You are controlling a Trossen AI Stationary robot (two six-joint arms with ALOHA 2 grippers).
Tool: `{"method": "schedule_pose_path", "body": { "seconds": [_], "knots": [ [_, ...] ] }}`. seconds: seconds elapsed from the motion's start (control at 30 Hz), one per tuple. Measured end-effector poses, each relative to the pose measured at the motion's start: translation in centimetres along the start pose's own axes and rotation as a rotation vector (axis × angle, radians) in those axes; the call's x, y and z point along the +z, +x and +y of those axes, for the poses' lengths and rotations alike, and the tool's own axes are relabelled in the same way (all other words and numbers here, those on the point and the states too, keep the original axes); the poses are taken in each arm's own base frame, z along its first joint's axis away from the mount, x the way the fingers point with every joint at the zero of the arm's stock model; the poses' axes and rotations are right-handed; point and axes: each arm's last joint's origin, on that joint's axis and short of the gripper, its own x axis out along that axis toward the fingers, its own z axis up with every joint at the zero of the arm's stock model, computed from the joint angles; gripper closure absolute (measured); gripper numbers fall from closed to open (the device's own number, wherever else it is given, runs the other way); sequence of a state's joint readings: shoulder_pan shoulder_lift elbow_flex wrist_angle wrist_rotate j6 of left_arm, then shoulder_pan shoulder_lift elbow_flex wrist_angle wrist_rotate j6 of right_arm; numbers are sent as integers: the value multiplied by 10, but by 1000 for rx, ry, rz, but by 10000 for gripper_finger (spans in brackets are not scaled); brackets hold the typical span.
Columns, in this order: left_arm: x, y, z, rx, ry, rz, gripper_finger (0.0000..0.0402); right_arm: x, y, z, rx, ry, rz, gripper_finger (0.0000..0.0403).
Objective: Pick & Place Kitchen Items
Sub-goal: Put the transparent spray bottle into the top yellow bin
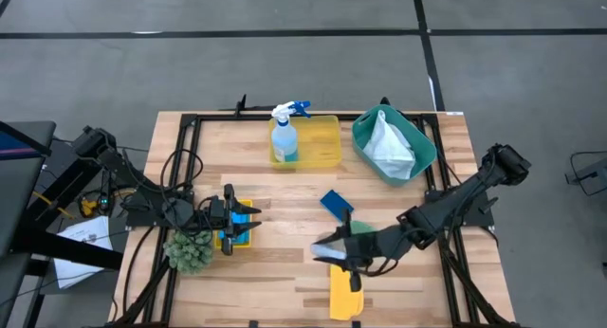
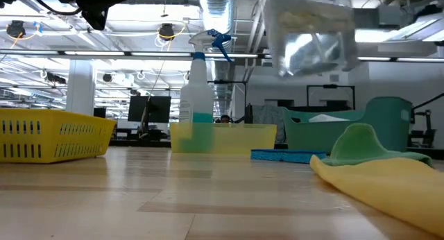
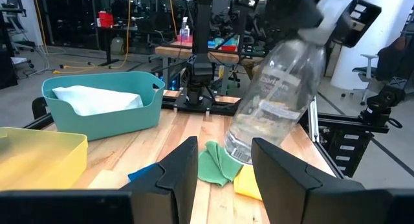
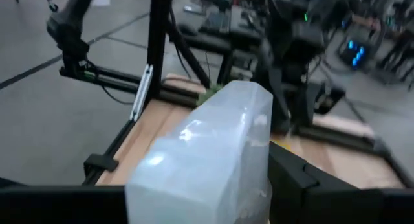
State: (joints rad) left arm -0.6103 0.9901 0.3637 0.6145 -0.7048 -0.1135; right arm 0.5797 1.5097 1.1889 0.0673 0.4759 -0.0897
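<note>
Right gripper point(image 1: 334, 251) grasps clear bottle point(image 1: 327, 249) lifted over yellow cloth point(image 1: 343, 292), lower centre near table point(image 1: 398, 281) front edge. Left gripper point(image 1: 229, 228) partly open over left tray; mid-table clear.

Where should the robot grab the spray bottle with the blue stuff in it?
Best around the thin neck, just under the blue trigger, coming in level from the side. The spray bottle stands upright in the yellow tray, so its neck is free above the tray's wall. The left pincer looks open and free; the right pincer already holds the clear bottle.
</note>
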Motion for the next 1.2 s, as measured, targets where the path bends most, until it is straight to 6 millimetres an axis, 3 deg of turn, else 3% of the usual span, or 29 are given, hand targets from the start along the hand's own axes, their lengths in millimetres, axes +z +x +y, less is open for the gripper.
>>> {"method": "schedule_pose_path", "body": {
  "seconds": [0.37,0.73,0.87,1.2],
  "knots": [
    [0,0,0,0,1,1,262,-24,14,-21,31,-8,-199,277],
    [-1,0,0,1,4,5,262,-66,14,-55,51,97,-392,277],
    [-1,0,0,1,6,7,262,-80,13,-55,61,156,-376,277],
    [-1,0,0,1,9,10,262,-114,45,-42,85,275,-395,270]
  ]
}}
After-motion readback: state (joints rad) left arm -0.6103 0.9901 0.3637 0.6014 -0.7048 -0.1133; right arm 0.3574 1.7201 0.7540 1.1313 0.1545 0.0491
